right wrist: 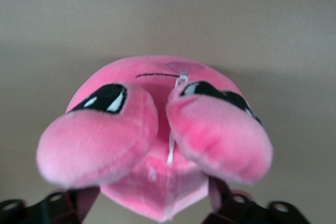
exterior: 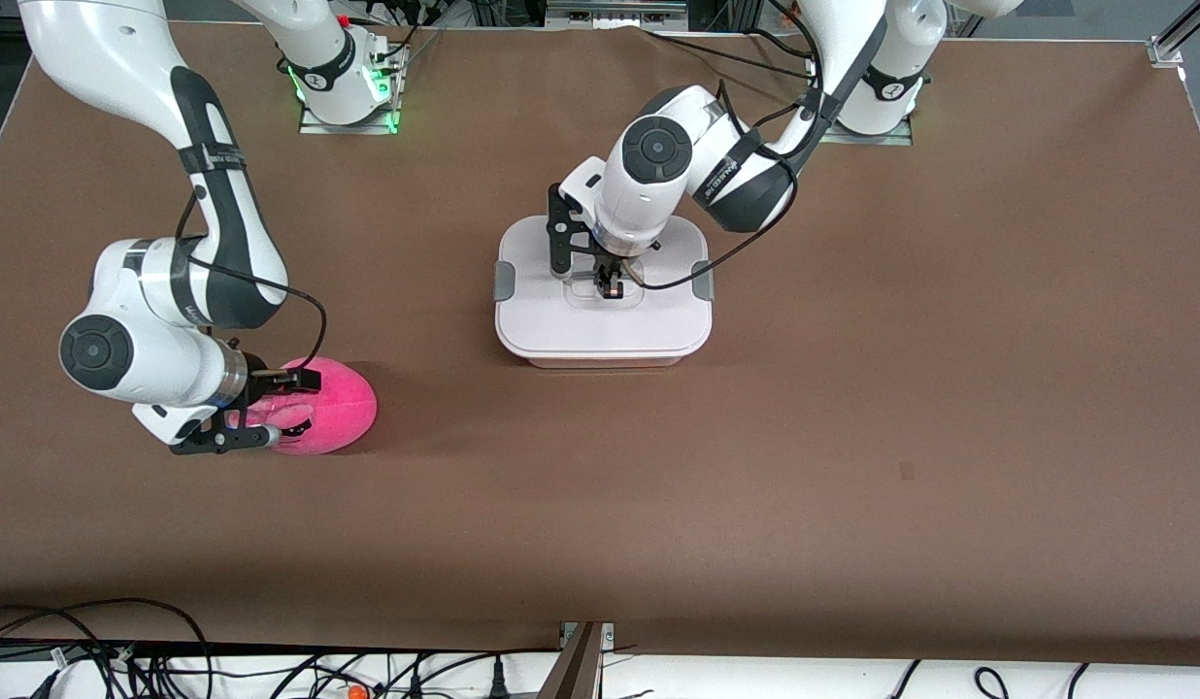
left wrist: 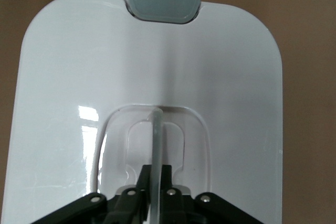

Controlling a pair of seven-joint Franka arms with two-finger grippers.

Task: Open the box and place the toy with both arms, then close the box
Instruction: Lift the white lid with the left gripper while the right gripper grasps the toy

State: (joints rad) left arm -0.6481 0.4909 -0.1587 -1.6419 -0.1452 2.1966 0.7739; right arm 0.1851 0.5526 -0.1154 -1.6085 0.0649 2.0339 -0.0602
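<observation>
The box [exterior: 600, 325] stands mid-table with its white lid [exterior: 561, 320] on and grey clips [exterior: 504, 281] at both ends. My left gripper [exterior: 610, 283] is down on the lid's recessed centre. In the left wrist view the left gripper [left wrist: 156, 174] is shut on the thin raised handle [left wrist: 156, 135], with the lid [left wrist: 220, 77] filling the view. The hot-pink toy [exterior: 338, 413] lies on the table toward the right arm's end. My right gripper [exterior: 270, 408] is around it. In the right wrist view the right gripper [right wrist: 152, 195] is wide open with the toy [right wrist: 157, 114] between its fingers.
The brown table [exterior: 852, 437] is bare between the box and the toy and toward the left arm's end. Cables [exterior: 124, 650] hang along the table's edge nearest the camera. The arm bases stand along the edge farthest from the camera.
</observation>
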